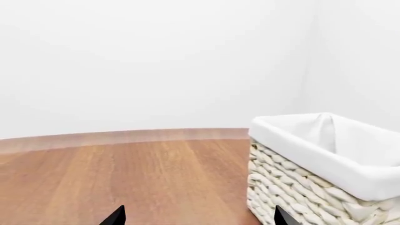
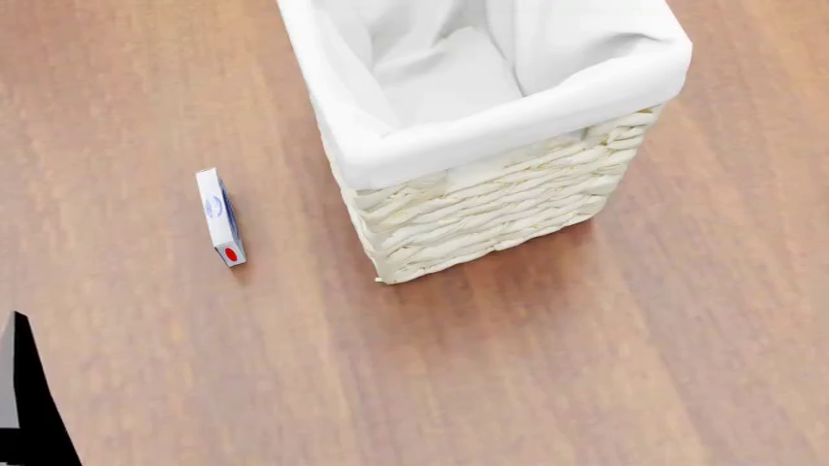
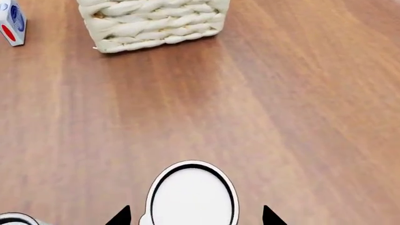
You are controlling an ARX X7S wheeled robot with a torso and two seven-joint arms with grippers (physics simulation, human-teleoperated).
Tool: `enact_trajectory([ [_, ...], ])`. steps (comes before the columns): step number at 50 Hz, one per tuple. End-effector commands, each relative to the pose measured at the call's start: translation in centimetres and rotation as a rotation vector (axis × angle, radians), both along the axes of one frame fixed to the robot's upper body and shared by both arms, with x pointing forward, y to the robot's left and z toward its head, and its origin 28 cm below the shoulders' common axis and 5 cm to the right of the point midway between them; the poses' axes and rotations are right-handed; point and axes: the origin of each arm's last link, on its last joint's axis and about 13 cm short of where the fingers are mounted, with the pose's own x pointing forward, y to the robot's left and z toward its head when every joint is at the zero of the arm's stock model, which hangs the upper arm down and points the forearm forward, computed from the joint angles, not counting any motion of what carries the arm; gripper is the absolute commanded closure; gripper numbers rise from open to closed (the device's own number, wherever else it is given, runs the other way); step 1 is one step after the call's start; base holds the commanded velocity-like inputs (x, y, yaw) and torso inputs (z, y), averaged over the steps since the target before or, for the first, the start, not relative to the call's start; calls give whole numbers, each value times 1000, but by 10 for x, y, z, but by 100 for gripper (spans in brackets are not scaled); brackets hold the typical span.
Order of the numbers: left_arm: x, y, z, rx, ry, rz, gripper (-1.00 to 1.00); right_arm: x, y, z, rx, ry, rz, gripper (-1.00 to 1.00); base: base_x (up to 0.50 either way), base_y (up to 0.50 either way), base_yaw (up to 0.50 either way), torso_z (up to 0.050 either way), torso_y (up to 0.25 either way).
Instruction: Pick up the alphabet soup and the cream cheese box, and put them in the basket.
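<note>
The cream cheese box [image 2: 220,216] stands on its thin edge on the wooden floor, left of the basket [image 2: 518,121], white with a blue oval and a red mark. It also shows as the cream cheese box [image 3: 11,23] beside the basket [image 3: 150,23] in the right wrist view. My right gripper [image 3: 195,216] is open, its tips on either side of a can's white top [image 3: 192,197] with a gap on both sides. The can's label is hidden, so I cannot tell if it is the alphabet soup. My left gripper [image 1: 200,218] is open and empty next to the basket [image 1: 325,154].
A second can top [image 3: 12,219] peeks in at the edge of the right wrist view. A dark part of my left arm [image 2: 26,408] shows at the head view's lower left. White walls stand beyond the wooden floor [image 1: 125,173].
</note>
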Motion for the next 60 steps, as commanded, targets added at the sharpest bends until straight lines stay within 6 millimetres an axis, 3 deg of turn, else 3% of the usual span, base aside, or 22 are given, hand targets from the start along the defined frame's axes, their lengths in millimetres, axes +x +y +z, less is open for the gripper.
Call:
enact_trajectory([
  [1, 2, 1, -1, 0, 1, 7, -100, 7, 0, -2, -5, 8, 2, -100, 0, 0, 0, 0, 0],
  [22, 7, 0, -3, 9, 12, 18, -100, 26, -2, -20, -7, 39, 22, -100, 0, 0, 0, 0, 0],
  [41, 6, 1, -2, 8, 8, 22, -100, 30, -2, -29, -13, 49, 21, -100, 0, 0, 0, 0, 0],
  [42, 6, 1, -2, 9, 8, 22, -100, 29, -3, -29, -13, 49, 18, 100, 0, 0, 0, 0, 0],
  [60, 4, 0, -2, 10, 5, 21, -100, 27, -2, -31, -12, 46, 20, 100, 1, 0, 0, 0, 0],
])
